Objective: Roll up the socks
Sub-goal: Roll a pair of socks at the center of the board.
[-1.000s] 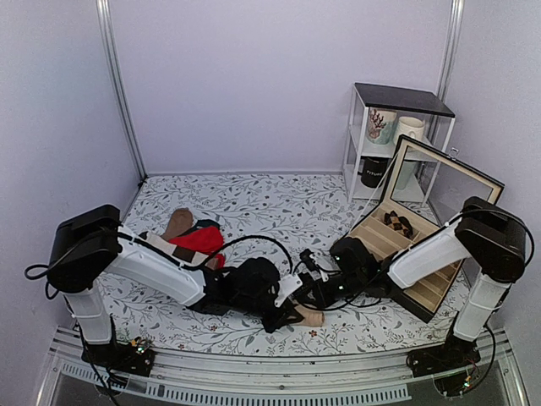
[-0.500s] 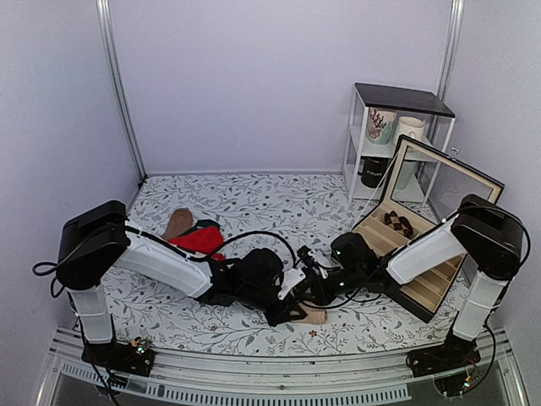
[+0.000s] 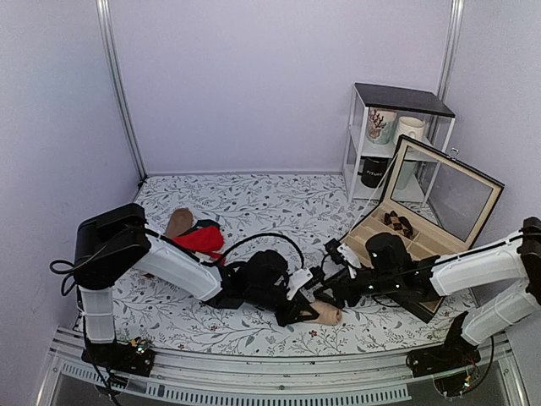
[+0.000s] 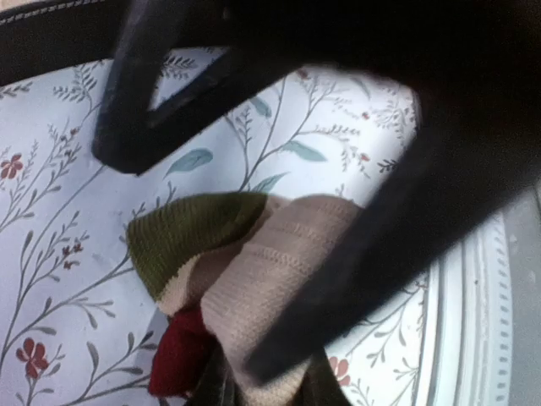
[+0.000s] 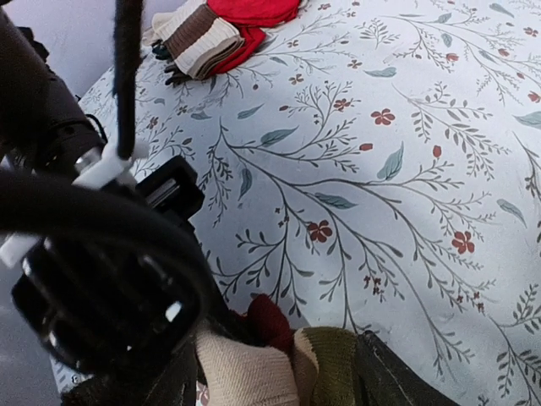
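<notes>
The socks (image 3: 328, 315) lie as one tan bundle near the table's front edge. In the left wrist view the socks (image 4: 254, 262) show tan ribbing, an olive band and a maroon tip. My left gripper (image 3: 296, 307) reaches in from the left and is shut on the bundle's left end, its gripper (image 4: 254, 385) at that view's bottom. My right gripper (image 3: 333, 296) hangs just behind the bundle. In the right wrist view the socks (image 5: 254, 372) sit between the spread fingers of the right gripper (image 5: 279, 385), which is open. The left gripper's black body hides the bundle's left part there.
A bright red sock (image 3: 201, 239) and a cream sock with brown bands (image 5: 199, 34) lie piled at the left. A wooden display box (image 3: 406, 254) with a raised glass lid stands at the right. Behind it is a white shelf (image 3: 393, 135) holding mugs.
My right gripper has opened off the bundle and the right arm has stretched out lower to the right. The left gripper and the bundle have shifted slightly right.
</notes>
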